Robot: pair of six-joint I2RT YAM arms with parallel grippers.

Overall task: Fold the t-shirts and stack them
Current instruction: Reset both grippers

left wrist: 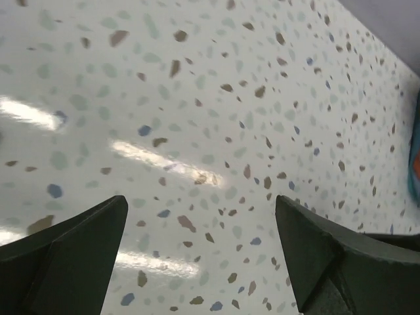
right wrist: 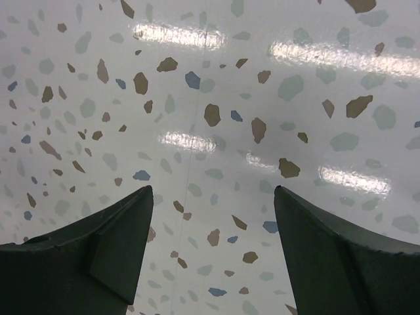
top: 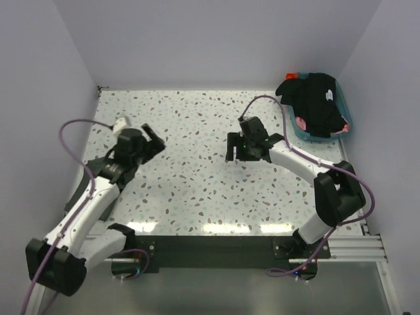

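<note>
We see that the left arm [top: 88,210] and the right arm [top: 295,156] both have white shells on the links and black blocks at the joints. A thin purple cable [top: 65,131] runs along each arm, and the left one carries a small white tag [top: 122,123]. The fingers [left wrist: 72,256] of the left gripper [left wrist: 201,216] and of the right gripper [right wrist: 213,203] are matte black wedges with plain faces. Both bases are fixed on a black bar [top: 210,244].
</note>
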